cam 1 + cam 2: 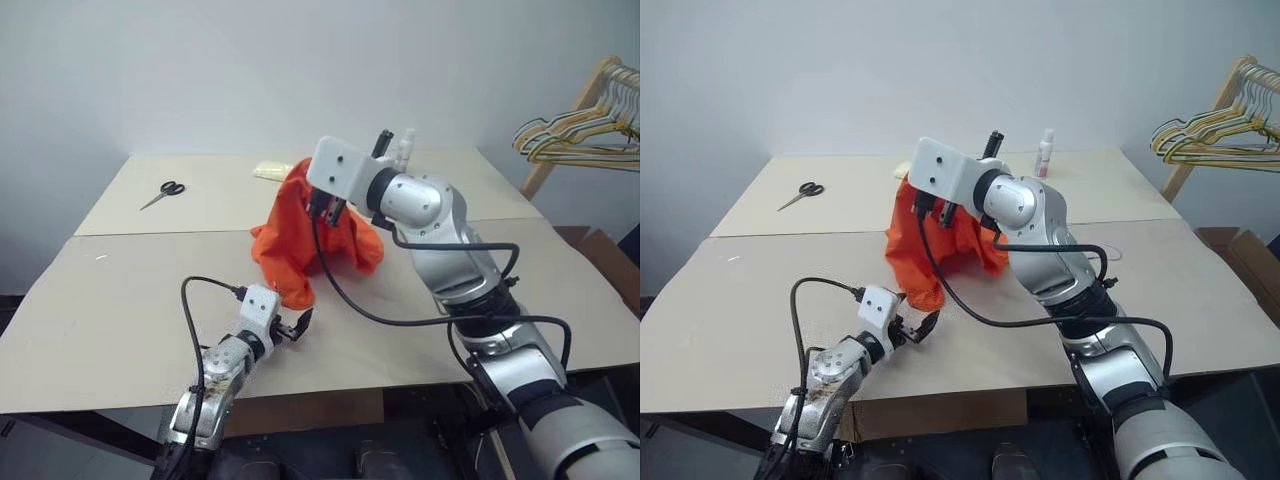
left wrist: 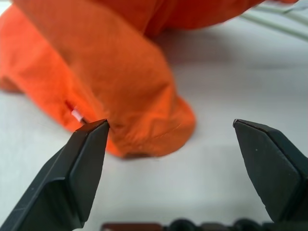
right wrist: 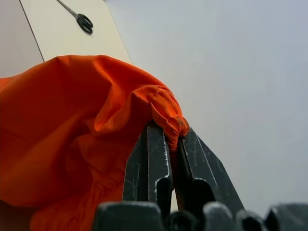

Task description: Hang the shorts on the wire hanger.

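Head view: one shorts (image 1: 315, 235), two hands.

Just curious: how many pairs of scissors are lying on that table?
1. The scissors lie on the far left part of the table; the lifted shorts could hide others.

Both arms silver-grey, jointed segments, white camera block at each wrist, black cable looping from each. Black two-finger grippers: left gripper (image 1: 293, 327), right gripper (image 3: 167, 144). Left forearm looks scuffed, possibly rust-stained.
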Available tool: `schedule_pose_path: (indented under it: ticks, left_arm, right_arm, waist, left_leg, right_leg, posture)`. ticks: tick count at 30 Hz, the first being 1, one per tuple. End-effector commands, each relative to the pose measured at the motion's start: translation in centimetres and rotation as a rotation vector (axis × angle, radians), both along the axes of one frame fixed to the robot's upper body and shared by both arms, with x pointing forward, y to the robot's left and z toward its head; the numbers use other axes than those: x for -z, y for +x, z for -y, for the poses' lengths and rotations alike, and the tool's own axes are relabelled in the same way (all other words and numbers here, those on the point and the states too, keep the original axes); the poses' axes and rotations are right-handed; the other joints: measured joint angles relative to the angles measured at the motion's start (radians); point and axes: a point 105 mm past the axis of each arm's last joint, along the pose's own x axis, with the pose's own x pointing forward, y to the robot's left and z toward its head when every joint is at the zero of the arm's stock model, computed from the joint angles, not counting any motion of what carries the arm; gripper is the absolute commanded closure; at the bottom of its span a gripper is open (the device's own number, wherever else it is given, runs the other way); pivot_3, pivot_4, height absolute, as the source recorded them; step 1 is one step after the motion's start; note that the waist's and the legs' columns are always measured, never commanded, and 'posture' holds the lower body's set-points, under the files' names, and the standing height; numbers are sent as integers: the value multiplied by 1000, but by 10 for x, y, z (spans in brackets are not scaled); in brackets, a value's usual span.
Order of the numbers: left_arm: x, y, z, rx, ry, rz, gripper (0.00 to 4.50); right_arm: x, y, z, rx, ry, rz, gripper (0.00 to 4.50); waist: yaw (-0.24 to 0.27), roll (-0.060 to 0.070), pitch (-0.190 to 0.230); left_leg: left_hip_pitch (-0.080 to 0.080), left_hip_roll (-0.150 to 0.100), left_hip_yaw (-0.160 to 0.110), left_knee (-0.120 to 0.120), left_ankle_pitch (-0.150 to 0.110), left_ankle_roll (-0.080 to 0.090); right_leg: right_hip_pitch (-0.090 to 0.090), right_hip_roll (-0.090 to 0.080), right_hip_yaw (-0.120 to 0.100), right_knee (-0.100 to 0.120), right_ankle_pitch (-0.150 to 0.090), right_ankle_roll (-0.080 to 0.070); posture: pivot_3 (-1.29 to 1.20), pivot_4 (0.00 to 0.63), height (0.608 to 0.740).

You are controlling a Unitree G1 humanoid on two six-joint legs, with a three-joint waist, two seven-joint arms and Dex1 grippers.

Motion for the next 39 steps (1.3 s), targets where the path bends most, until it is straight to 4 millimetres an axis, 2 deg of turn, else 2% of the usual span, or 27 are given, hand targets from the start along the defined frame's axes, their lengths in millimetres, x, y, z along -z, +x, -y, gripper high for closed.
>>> schedule_pose_path:
  ticks: [1,5,10,13,24,29,31,34,39]
  left_arm:
    - [-12,14,-8,-115,26,51,38]
    - [-16,19,-2,-93,-16,65,38]
    - [-13,21,6,-73,-3,66,38]
    - [-9,23,2,-98,2,53,579]
    - [-7,33,-6,-110,25,78,4403]
    - [-9,28,-18,-74,122,129,4456]
    - [-20,21,-30,9,174,183,4456]
    - [-43,4,-53,188,307,282,4456]
    - [-51,-29,-90,513,597,286,4456]
  right_arm:
    - [-17,-5,2,0,14,72,4500]
    - [-15,-7,0,-14,9,67,4500]
    - [-13,-7,1,-15,0,63,4500]
    - [-14,-6,2,-11,1,65,4500]
    - [-12,-6,2,-11,4,59,4500]
    - [-12,-7,6,-5,1,62,4500]
    - [-7,-12,12,-30,-34,63,4500]
    - [17,-33,24,-140,-161,43,4500]
    - [74,-83,42,-393,-378,-85,4500]
  waist:
    - [0,0,0]
    - [2,0,0]
    - [2,0,0]
    - [2,0,0]
    - [2,0,0]
    - [1,0,0]
    - [1,0,0]
    - [4,0,0]
    - [17,1,2]
  left_leg:
    - [0,0,0,0,0,0]
    - [0,0,0,0,0,0]
    - [-1,0,0,0,0,0]
    - [0,0,0,0,0,0]
    - [-1,0,0,0,0,0]
    - [-1,0,0,0,0,0]
    - [-1,0,0,0,0,0]
    - [-2,0,0,-1,0,0]
    - [-2,0,1,-2,0,0]
  right_leg:
    - [0,0,0,0,0,0]
    - [0,0,0,0,0,0]
    - [0,0,0,-1,0,0]
    - [0,0,0,-1,0,0]
    - [0,0,0,-2,0,0]
    - [0,0,0,-1,0,0]
    - [0,0,0,-1,0,0]
    - [-1,0,-2,-2,-1,-1]
    - [0,-1,-3,-4,-4,0]
  posture:
    - [3,0,740]
    - [11,0,740]
    - [6,0,740]
    - [4,0,740]
    - [9,0,740]
    - [12,0,740]
    - [18,0,740]
    - [33,0,740]
    - [55,0,740]
